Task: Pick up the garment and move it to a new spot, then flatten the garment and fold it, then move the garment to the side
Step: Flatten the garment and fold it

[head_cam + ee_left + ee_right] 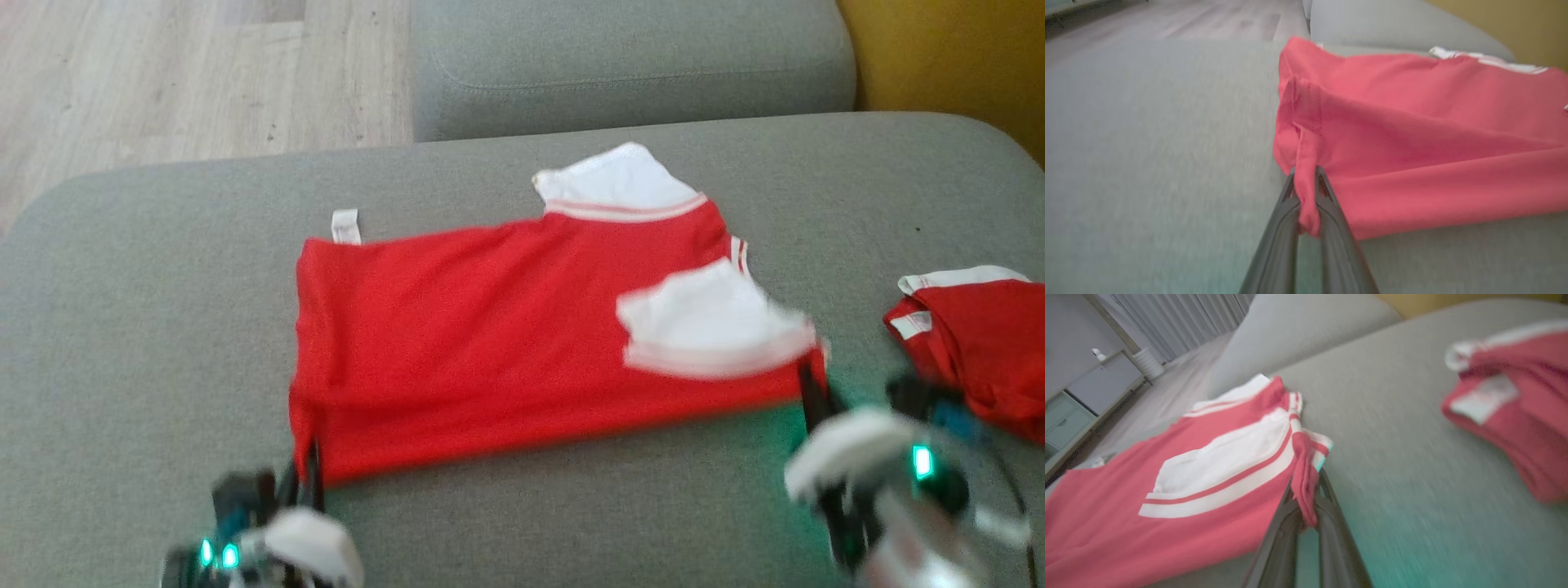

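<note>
The garment (490, 343) is a red shirt with white sleeves, spread across a grey couch cushion (147, 343). At its near left corner my left gripper (306, 469) is shut on a pinch of red cloth, and the left wrist view shows the fabric (1306, 196) squeezed between the two dark fingers. My right gripper (812, 392) is shut on the near right corner, just under a folded-over white sleeve (710, 322). In the right wrist view that corner (1304, 486) bunches between the fingers. The near edge is slightly lifted.
A second red and white garment (980, 343) lies crumpled on the cushion at the right edge. Another grey cushion (629, 65) stands behind. Wooden floor (163, 73) lies beyond on the left, a yellow wall (955, 57) on the right.
</note>
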